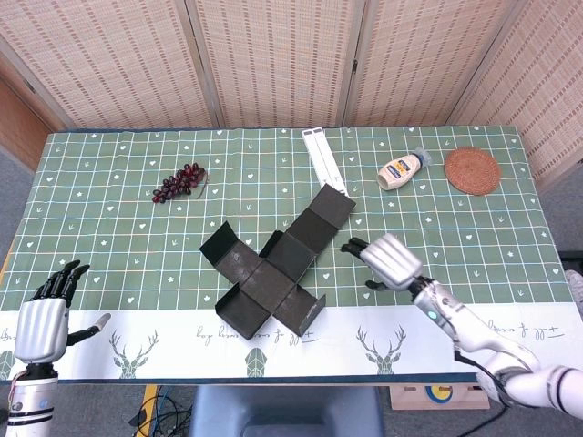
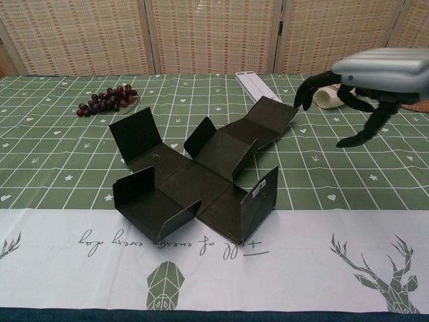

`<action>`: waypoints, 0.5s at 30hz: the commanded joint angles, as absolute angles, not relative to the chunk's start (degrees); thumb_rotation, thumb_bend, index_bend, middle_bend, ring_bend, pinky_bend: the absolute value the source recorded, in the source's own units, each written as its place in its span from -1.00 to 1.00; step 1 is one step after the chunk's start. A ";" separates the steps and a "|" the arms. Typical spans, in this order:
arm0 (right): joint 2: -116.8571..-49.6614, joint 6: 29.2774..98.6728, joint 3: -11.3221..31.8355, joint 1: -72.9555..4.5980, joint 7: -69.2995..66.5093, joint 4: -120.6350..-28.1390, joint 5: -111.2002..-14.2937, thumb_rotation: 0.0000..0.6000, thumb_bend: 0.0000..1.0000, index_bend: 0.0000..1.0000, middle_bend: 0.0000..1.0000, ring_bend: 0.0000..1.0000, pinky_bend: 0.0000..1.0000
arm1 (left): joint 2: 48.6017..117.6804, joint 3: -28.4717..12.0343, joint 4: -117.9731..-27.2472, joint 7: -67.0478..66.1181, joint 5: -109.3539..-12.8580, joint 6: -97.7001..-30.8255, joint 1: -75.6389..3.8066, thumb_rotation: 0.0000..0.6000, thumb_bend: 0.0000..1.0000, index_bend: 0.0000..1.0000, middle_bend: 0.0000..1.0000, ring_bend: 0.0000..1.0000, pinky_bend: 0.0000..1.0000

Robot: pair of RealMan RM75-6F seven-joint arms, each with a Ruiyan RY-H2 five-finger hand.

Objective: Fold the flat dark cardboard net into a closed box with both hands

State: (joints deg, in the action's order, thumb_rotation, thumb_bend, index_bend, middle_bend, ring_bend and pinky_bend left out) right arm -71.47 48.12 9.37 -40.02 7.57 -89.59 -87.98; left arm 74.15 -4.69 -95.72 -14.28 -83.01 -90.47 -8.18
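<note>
The dark cardboard net (image 1: 273,264) lies partly unfolded in the middle of the table, several flaps standing up; the chest view shows it too (image 2: 201,171). My right hand (image 1: 390,259) hovers just right of the net, fingers spread and curved down toward its long arm, holding nothing. In the chest view the right hand (image 2: 375,77) hangs above the table at the upper right, its fingertips (image 2: 303,99) close to the net's far flap. My left hand (image 1: 41,319) stays at the table's front left corner, fingers apart and empty. The chest view does not show it.
A bunch of dark grapes (image 1: 179,182) lies at the back left. A white strip (image 1: 325,159) sits behind the net. A mayonnaise bottle (image 1: 402,169) and a round woven coaster (image 1: 472,169) lie at the back right. The table's front edge (image 1: 291,364) runs close below the net.
</note>
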 commanded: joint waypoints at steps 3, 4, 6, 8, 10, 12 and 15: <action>-79.42 40.03 11.29 -48.02 13.29 -82.80 -84.03 1.00 -0.60 -0.54 -0.44 0.59 1.00 | 73.83 -4.92 -96.32 -14.73 -83.31 -90.44 -8.12 1.00 -0.77 -0.63 -0.67 -0.59 -0.30; -80.36 39.20 11.32 -48.93 14.18 -81.93 -83.63 1.00 -0.60 -0.54 -0.44 0.59 1.00 | 73.81 -4.96 -96.39 -14.72 -83.33 -90.39 -8.13 1.00 -0.77 -0.63 -0.67 -0.59 -0.30; -82.36 37.98 11.52 -50.67 16.02 -80.29 -82.65 1.00 -0.60 -0.54 -0.44 0.59 1.00 | 73.69 -4.99 -96.55 -14.60 -83.39 -90.27 -8.07 1.00 -0.77 -0.63 -0.67 -0.59 -0.30; -83.72 37.52 11.55 -51.82 17.78 -79.17 -82.04 1.00 -0.60 -0.54 -0.44 0.59 1.00 | 73.58 -4.99 -96.59 -14.37 -83.48 -90.30 -7.94 1.00 -0.77 -0.63 -0.67 -0.59 -0.30; -85.15 37.18 11.58 -52.93 19.68 -78.14 -81.15 1.00 -0.57 -0.54 -0.42 0.59 1.00 | 73.46 -5.02 -96.48 -14.09 -83.45 -90.37 -7.75 1.00 -0.77 -0.63 -0.67 -0.59 -0.30; -86.45 36.36 11.62 -53.99 20.97 -77.34 -79.78 1.00 -0.51 -0.51 -0.37 0.59 1.00 | 73.39 -5.10 -96.35 -13.72 -83.34 -90.29 -7.63 1.00 -0.77 -0.63 -0.67 -0.59 -0.30; -88.04 35.48 11.53 -55.33 22.62 -76.12 -78.03 1.00 -0.42 -0.40 -0.26 0.61 1.00 | 73.37 -5.09 -96.07 -13.20 -83.54 -90.31 -7.48 1.00 -0.77 -0.63 -0.68 -0.59 -0.30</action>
